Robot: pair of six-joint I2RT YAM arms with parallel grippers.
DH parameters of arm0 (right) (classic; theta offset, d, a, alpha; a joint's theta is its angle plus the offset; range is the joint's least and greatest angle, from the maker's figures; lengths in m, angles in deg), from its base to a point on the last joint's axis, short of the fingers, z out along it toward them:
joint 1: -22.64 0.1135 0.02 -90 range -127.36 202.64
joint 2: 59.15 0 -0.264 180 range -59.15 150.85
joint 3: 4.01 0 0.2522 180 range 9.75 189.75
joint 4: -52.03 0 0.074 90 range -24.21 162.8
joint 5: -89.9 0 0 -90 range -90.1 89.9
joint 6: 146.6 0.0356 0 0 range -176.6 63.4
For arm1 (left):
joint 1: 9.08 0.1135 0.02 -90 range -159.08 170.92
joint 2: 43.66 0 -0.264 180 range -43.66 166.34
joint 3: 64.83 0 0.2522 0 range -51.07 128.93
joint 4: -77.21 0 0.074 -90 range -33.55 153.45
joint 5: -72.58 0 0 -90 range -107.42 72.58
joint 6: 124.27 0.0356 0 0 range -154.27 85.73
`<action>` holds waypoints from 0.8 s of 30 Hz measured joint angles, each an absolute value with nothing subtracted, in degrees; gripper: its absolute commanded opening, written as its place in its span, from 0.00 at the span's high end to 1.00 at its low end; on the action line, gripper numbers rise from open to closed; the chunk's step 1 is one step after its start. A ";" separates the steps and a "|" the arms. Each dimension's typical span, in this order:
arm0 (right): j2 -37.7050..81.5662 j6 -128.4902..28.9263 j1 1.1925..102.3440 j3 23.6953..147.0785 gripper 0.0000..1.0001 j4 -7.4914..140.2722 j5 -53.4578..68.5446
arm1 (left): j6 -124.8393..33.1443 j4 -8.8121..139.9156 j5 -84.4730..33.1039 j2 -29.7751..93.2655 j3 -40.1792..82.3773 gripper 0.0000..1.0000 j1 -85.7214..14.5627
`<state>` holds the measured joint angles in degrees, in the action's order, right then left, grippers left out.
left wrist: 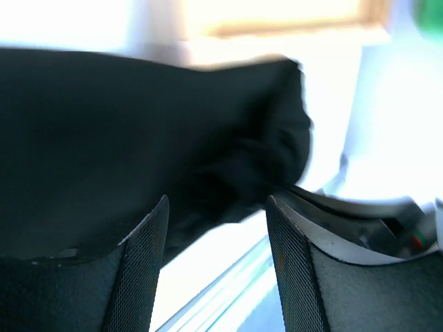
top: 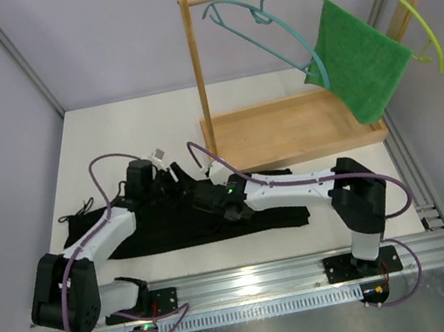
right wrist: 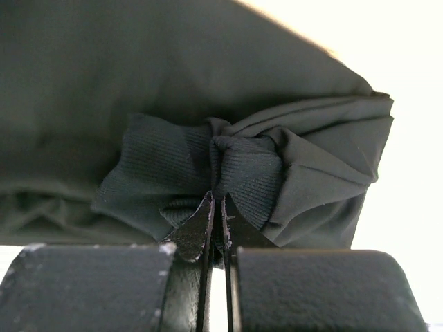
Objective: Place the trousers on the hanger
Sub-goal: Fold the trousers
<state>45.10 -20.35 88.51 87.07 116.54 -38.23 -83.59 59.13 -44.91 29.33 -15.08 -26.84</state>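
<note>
The trousers are spread flat on the desk, under and to either side of both end effectors. A bunched, ribbed fold of the fabric is pinched between the almost closed fingers of the right end effector, directly at its tips. The left end effector is held wide, with black cloth just ahead of it and nothing gripped. The hanger is hung on the rail of the wooden rack, well beyond and above both end effectors.

Only a small pinch is held, so the fold could probably be pulled free once the garment's weight is lifted. With one grip alone, the legs could be dragged unevenly or caught on the rack's base. The hanger hangs freely and could be swung or knocked off the rail. The green cloth just beside it could be snagged.

How many layers are pinched cannot be told. The left wrist view is blurred, so it is unclear whether cloth lies between those fingers or only beyond them. From above, both sets of fingertips are hidden under the wrists. Whether the hanger's lower end touches the green cloth cannot be made out.
</note>
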 measured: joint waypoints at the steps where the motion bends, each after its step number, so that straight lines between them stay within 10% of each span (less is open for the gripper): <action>1: 43.50 -20.41 88.51 85.56 0.96 115.77 -37.53 | -83.61 60.99 -45.74 29.42 -14.93 0.40 -28.57; 24: 19.06 -20.19 82.23 63.36 0.96 93.94 -25.79 | -76.44 81.27 -54.96 42.75 -14.67 0.42 -44.72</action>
